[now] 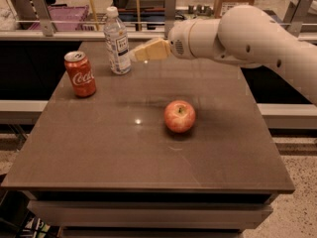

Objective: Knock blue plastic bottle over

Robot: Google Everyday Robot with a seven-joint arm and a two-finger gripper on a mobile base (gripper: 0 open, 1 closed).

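Observation:
The blue plastic bottle (117,40) stands upright at the back left of the brown table (99,152); it is clear with a white cap and a white label. My gripper (137,54), with tan fingers, reaches in from the right on a thick white arm (237,33). Its tip is just right of the bottle at label height, very close to it or touching it.
A red Coca-Cola can (80,74) stands left of the bottle, nearer the front. A red apple (180,116) lies near the table's middle. A rail and shelving with a purple bin (64,15) run behind the table's back edge.

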